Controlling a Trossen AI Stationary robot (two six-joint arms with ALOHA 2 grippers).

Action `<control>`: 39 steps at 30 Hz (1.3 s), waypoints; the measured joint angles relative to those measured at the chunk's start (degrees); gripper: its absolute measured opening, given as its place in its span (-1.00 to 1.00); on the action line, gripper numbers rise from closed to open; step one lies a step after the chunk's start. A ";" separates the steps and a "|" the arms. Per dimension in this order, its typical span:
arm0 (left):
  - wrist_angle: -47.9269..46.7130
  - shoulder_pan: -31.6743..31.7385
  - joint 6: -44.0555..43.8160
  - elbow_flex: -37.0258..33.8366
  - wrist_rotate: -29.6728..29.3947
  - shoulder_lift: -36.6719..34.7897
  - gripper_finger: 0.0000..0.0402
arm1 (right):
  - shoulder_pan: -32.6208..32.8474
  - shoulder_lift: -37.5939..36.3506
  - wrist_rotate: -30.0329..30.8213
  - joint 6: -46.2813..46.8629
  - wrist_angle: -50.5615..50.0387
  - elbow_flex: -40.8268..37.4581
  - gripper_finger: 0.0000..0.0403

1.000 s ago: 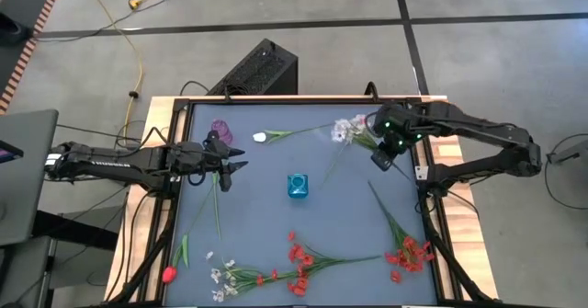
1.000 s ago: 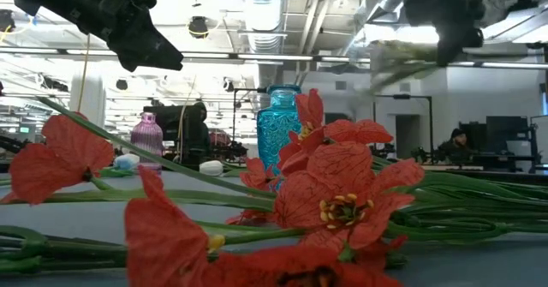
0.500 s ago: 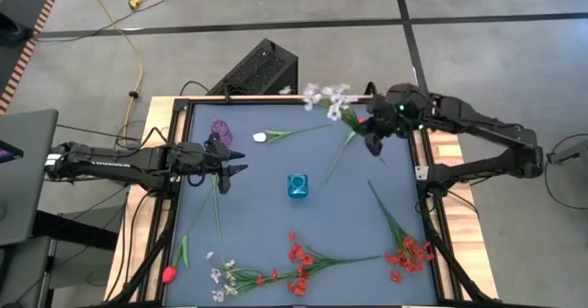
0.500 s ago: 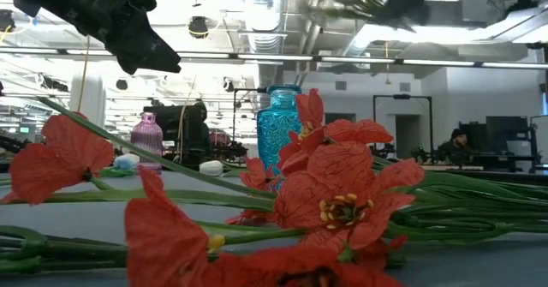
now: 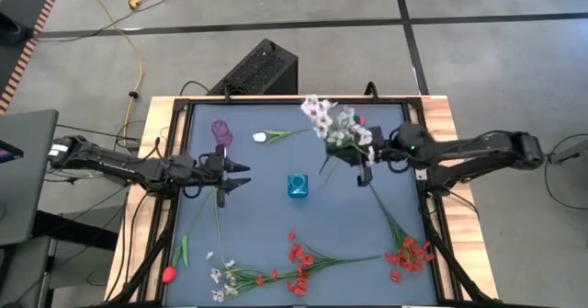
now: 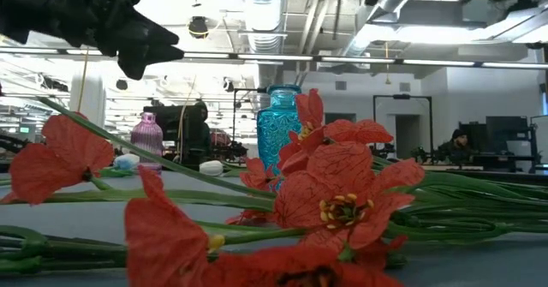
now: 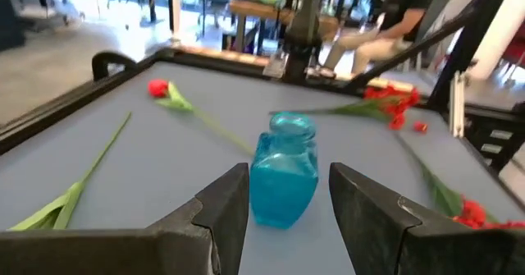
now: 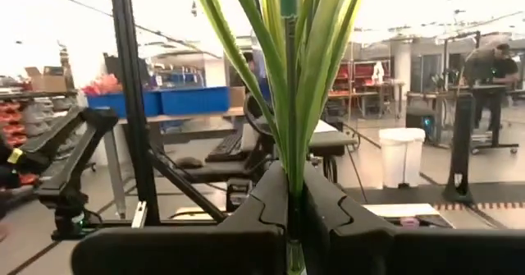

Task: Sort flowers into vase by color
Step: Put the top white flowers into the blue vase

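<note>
High view. My right gripper (image 5: 365, 167) hung over the table at about 2 o'clock from the turquoise glass vase (image 5: 298, 186) and was clenched on the green stems of a white-bloomed spray (image 5: 331, 124), lifted clear of the surface. My left gripper (image 5: 235, 172) hovered at 9 o'clock of that vase, fingers apart, grasping nothing. Both the turquoise vase and the small purple ribbed vase (image 5: 221, 129) at 10 o'clock looked empty, so I judged no flower sorted yet. Left on the grey-blue table mat (image 5: 266, 225): red-bloomed sprays (image 5: 299, 267) at 6 o'clock, more red blooms (image 5: 411, 253) at 5 o'clock, a small white spray (image 5: 220, 280) at 7 o'clock, a single red bud stem (image 5: 170, 273) beside it, and a white-tipped stem (image 5: 272, 136) at 12 o'clock.

Low view. Large red fabric blooms (image 6: 338, 197) filled the foreground; the turquoise vase (image 6: 278, 133) stood upright behind them, the purple vase (image 6: 146, 134) farther off. The room was an open workshop with ceiling ducts.

Left wrist view. The turquoise vase (image 7: 284, 171) sat straight ahead between my spread fingers (image 7: 221, 205). A seated person showed beyond the table.

Right wrist view. My fingers (image 8: 275, 197) were shut tight on the green stems (image 8: 287, 78), which stood upright. Blue bins, desks and a standing person lay behind.
</note>
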 joint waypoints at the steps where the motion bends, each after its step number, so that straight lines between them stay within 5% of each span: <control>1: 2.15 -0.64 0.45 -1.06 -0.80 -0.03 -0.21 | 0.04 1.72 0.36 0.42 1.56 -0.54 -0.83; 13: 12.89 -3.20 -2.05 -9.09 -6.66 0.00 -0.21 | 2.45 20.43 2.26 4.78 27.08 -0.85 -0.82; 30: 12.36 -3.18 -2.20 -9.11 -4.88 0.02 -0.21 | 2.23 23.45 3.29 3.01 24.31 -0.06 -0.83; 39: 12.38 -3.18 -2.26 -9.11 -4.87 0.02 -0.21 | 2.82 23.51 9.14 -1.49 18.72 -0.06 -0.83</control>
